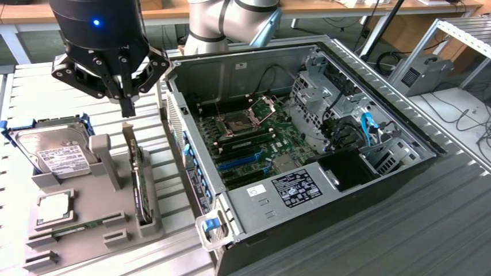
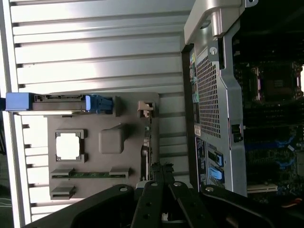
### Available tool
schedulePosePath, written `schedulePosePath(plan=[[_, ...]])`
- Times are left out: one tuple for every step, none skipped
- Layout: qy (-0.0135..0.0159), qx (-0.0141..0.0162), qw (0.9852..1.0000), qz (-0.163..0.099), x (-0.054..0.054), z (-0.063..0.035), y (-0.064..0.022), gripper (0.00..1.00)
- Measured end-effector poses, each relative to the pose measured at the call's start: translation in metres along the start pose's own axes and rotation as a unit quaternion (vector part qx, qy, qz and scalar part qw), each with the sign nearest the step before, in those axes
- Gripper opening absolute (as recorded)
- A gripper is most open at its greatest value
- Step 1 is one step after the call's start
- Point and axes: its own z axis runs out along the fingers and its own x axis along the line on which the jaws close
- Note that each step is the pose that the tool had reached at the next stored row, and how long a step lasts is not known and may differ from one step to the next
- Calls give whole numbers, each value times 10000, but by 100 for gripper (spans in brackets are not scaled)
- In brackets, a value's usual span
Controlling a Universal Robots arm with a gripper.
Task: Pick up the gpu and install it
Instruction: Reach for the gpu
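Note:
The gpu (image 1: 138, 178) stands on edge in a slot of the grey holder (image 1: 92, 236), at the exterior view's left, beside the open computer case (image 1: 307, 144). Its silver bracket end points up toward my gripper (image 1: 126, 108), which hangs just above it with the fingers shut together and nothing between them. From the wrist view the gpu (image 2: 145, 159) is seen edge-on as a thin dark strip in the holder (image 2: 128, 109), directly past my gripper (image 2: 161, 170). The motherboard's blue slots (image 1: 241, 164) lie bare inside the case.
A hard drive (image 1: 54, 152) with blue rails, a silver processor (image 1: 54, 207) and a memory stick (image 1: 77, 225) also sit in the holder. The case's perforated rear wall (image 2: 209, 95) stands close beside the holder. Ribbed metal tabletop (image 1: 429, 230) surrounds everything.

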Motion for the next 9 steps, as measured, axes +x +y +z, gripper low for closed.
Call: schedulePosePath(plan=[[0, 0, 10000, 0, 0, 0, -3, 11], [0, 0, 10000, 0, 0, 0, -6, 11], [0, 0, 10000, 0, 0, -1, -8, 11], [0, 0, 10000, 0, -1, 0, -11, 11], [0, 0, 10000, 0, -1, 0, -13, 11], [0, 0, 10000, 0, -1, -1, -16, 11], [0, 0, 10000, 0, -1, -1, -19, 11], [0, 0, 10000, 0, -2, -1, -25, 11], [0, 0, 10000, 0, -2, -1, -28, 11]])
